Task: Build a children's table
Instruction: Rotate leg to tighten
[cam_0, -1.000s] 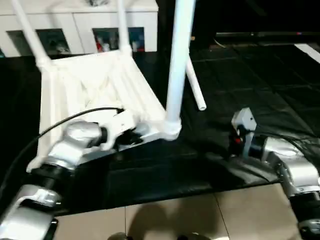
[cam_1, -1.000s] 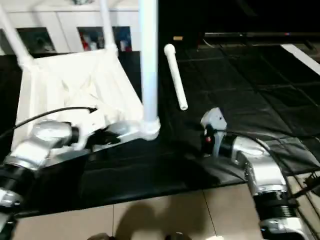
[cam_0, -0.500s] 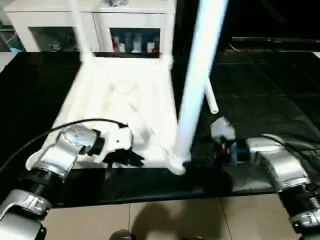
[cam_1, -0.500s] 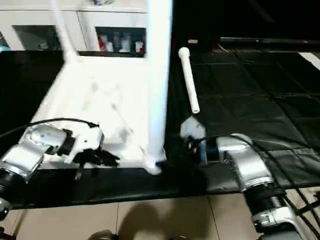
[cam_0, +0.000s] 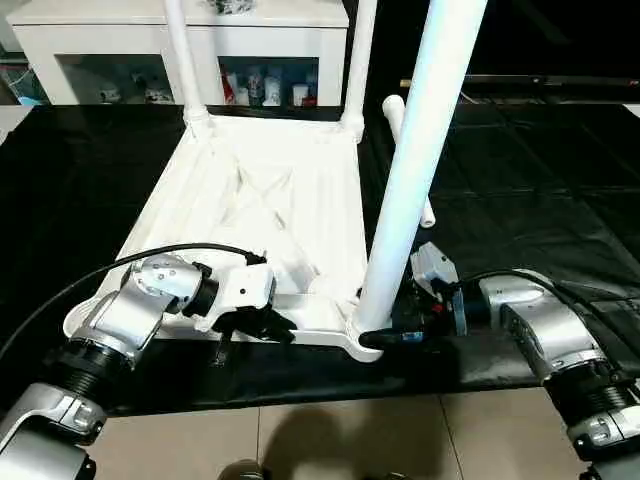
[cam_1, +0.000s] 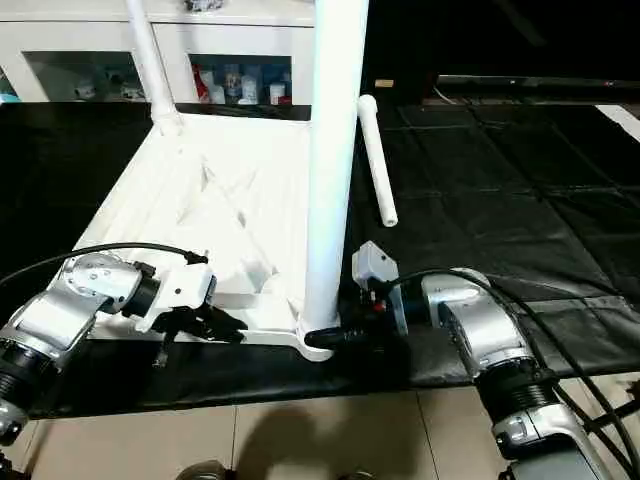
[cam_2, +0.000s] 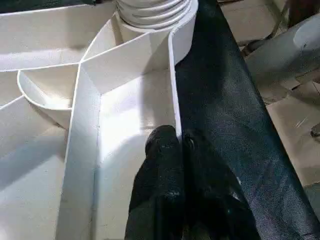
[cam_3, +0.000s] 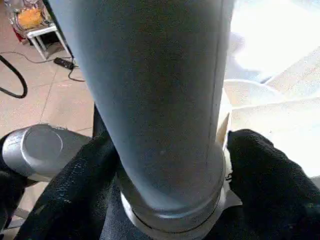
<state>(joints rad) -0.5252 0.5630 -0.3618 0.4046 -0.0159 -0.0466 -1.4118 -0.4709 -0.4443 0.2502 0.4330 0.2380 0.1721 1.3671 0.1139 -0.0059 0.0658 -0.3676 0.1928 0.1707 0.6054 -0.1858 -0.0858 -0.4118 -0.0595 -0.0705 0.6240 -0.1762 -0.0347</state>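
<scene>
1. Table top (cam_0: 270, 210) lies upside down on the black mat (cam_0: 520, 200), ribbed underside facing up, its near edge close to the mat's front border, with the tiled floor (cam_0: 400, 440) just beyond
2. Three legs stand upright in corner sockets: far-left leg (cam_0: 183, 55), far-right leg (cam_0: 360, 60), and the near-right leg (cam_0: 420, 170), which rises tall in front of the head camera
3. Fourth leg (cam_1: 377, 160) lies loose on the mat, just beside the top's right edge, pointing away from the robot
4. Left gripper (cam_0: 262, 325) sits at the near edge of the top, left of the near-right corner; its black fingers (cam_2: 165, 165) are pinched together over the thin rim wall, one pad inside the rib pocket, one outside against the mat
5. Right gripper (cam_0: 385, 338) is low at the base of the near-right leg; its fingers (cam_3: 265, 170) stand either side of the leg just above the socket collar, spread to about the leg's width; cannot tell whether the pads press the plastic
6. White cabinet (cam_0: 180, 45) with glass doors stands behind the mat
</scene>
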